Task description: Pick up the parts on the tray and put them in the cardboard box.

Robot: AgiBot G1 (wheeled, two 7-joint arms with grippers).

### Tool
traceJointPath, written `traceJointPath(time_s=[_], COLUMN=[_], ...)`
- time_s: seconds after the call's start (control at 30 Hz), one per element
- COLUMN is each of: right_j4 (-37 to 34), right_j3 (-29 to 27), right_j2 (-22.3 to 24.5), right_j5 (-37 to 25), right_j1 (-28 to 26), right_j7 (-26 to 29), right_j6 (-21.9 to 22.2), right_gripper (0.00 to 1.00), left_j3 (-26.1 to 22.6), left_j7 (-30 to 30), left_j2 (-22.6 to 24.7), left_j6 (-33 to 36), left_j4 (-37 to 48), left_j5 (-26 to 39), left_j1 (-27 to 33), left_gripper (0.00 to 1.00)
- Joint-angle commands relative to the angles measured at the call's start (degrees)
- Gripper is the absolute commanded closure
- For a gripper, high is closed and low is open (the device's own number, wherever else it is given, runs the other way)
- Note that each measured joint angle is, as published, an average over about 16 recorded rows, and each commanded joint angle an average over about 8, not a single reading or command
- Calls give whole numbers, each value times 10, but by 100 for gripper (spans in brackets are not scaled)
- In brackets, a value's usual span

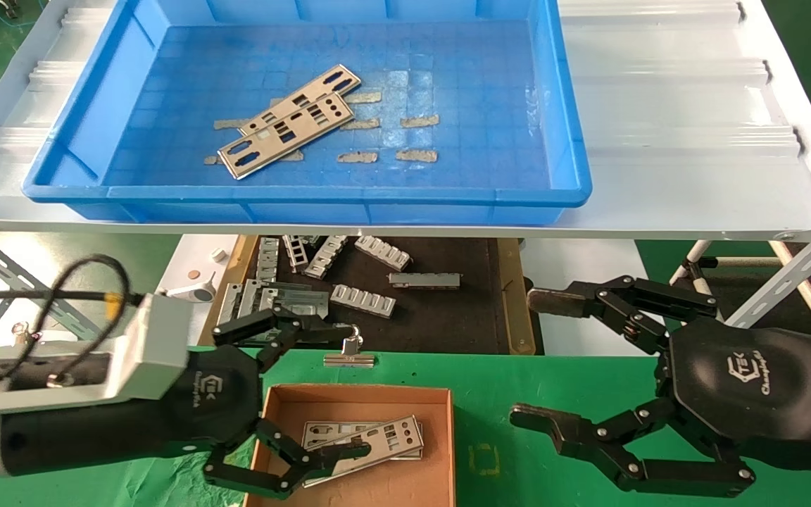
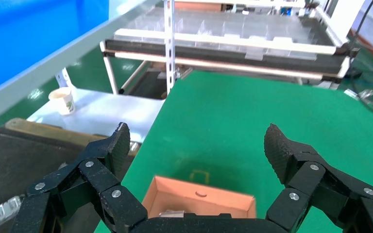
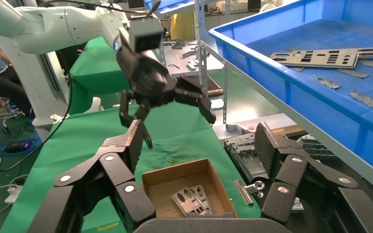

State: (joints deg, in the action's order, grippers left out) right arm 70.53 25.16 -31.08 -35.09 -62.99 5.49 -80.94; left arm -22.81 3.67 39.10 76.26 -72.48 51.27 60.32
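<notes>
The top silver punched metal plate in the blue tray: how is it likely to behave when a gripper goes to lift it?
The top silver punched metal plate looks thin and flat, so probably light and fairly stiff. It lies across a second plate on the blue plastic tray, so a nudge may shift both. Its smooth metal face could slip.

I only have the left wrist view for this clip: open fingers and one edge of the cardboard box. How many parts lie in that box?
Observer: Two parts lie overlapped on the floor of the cardboard box.
Operator: What is left on the tray?
Observer: Two more plates, one lying across the other, in the tray.
Operator: Where is the right gripper?
Observer: The right gripper hangs open over the green table, beside the box, holding nothing.
</notes>
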Motion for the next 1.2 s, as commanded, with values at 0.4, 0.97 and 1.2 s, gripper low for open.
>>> traceJointPath(time_s=[0.4, 0.97, 1.2], right_j4=[0, 0, 0], right_j3=[0, 0, 0], right_j2=[0, 0, 0], right_j5=[0, 0, 0], right_j1=[0, 0, 0], right_j7=[0, 0, 0], right_j6=[0, 0, 0], right_gripper=[0, 0, 0], left_j3=[43, 74, 71], left_j7=[44, 75, 73], left_j2=[-26, -44, -43], left_j6=[59, 102, 99], left_j4=[-7, -12, -12], left_j5=[-59, -103, -99], left_j1=[8, 14, 13], left_gripper=[0, 0, 0])
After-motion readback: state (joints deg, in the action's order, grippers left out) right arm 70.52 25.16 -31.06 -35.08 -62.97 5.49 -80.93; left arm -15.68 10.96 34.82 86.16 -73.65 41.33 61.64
